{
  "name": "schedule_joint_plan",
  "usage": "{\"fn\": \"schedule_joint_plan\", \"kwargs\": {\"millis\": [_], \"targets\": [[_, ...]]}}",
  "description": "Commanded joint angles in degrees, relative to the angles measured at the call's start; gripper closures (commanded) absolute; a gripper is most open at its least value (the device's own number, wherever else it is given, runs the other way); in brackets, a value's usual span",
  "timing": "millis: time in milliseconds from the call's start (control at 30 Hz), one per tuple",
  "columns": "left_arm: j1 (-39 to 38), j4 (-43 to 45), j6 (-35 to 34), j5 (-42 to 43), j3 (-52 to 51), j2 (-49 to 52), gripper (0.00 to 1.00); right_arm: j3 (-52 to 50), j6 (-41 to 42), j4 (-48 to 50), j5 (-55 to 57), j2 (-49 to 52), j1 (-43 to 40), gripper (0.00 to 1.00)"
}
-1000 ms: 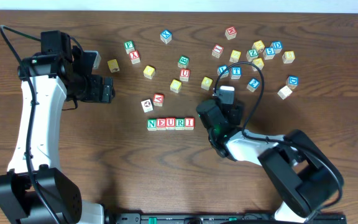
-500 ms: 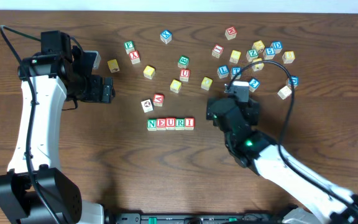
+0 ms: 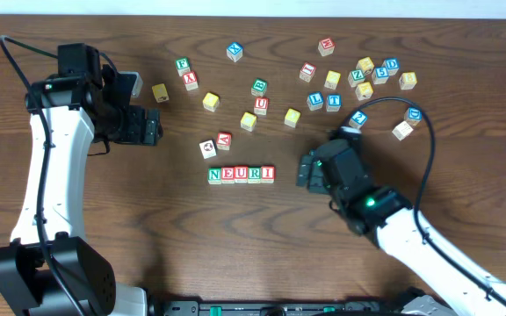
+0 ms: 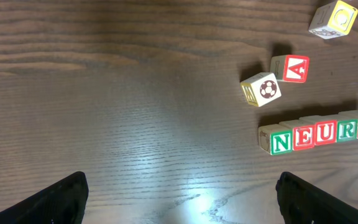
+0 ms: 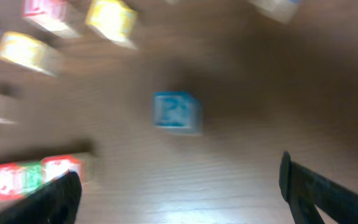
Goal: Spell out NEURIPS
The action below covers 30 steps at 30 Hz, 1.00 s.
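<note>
Five cubes stand in a row reading N, E, U, R, I [image 3: 241, 174], and the left wrist view shows the same row [image 4: 316, 134] at its right. A blue cube [image 5: 177, 112] sits on the wood ahead of my right gripper [image 5: 176, 199]; blur hides its letter. I cannot pick out the P and S cubes. My right gripper [image 3: 307, 171] is open and empty, just right of the row's I end. My left gripper [image 3: 154, 125] hovers open and empty, left of and behind the row, with only bare wood between its fingers [image 4: 61, 199].
Several other letter cubes [image 3: 341, 83] are scattered across the back of the table. A red A cube [image 3: 224, 139] and a football-picture cube [image 3: 207, 148] sit just behind the row's left end. The right arm's cable [image 3: 415, 149] loops over the cubes at the right.
My right gripper has pulled back from the scattered cubes toward the front, ending beside the row's right end. The left arm and the row have not moved.
</note>
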Motion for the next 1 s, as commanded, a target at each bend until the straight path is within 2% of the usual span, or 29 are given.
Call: {"fn": "schedule_joint_plan", "kwargs": {"millis": [0,167,400,500,633,867,967], "targets": [[0.0,-0.3,0.7,0.6,1.2,-0.8,0.05,8.4,4.7,-7.9,-0.9,3.0,-3.4,0.02],[0.0,-0.3,0.7,0.6,1.2,-0.8,0.05,24.8,0.3,-23.1,-0.9,11.8,-4.6,0.01],[0.0,-0.3,0.7,0.6,1.2,-0.8,0.05,42.3,-1.6,-36.5,-5.6,27.0,-5.3,0.02],[0.0,-0.3,0.7,0.6,1.2,-0.8,0.05,44.3,0.6,-36.7,-5.5,33.2,-5.3,0.05],[0.0,-0.3,0.7,0.6,1.2,-0.8,0.05,44.3,2.7,-35.4,-5.0,38.0,-5.4,0.05],[0.0,-0.3,0.7,0.6,1.2,-0.8,0.05,44.3,2.8,-34.1,-4.9,41.7,-5.4,0.09],[0.0,-0.3,0.7,0.6,1.2,-0.8,0.05,44.3,2.8,-34.0,-4.1,41.8,-5.4,0.13]]}}
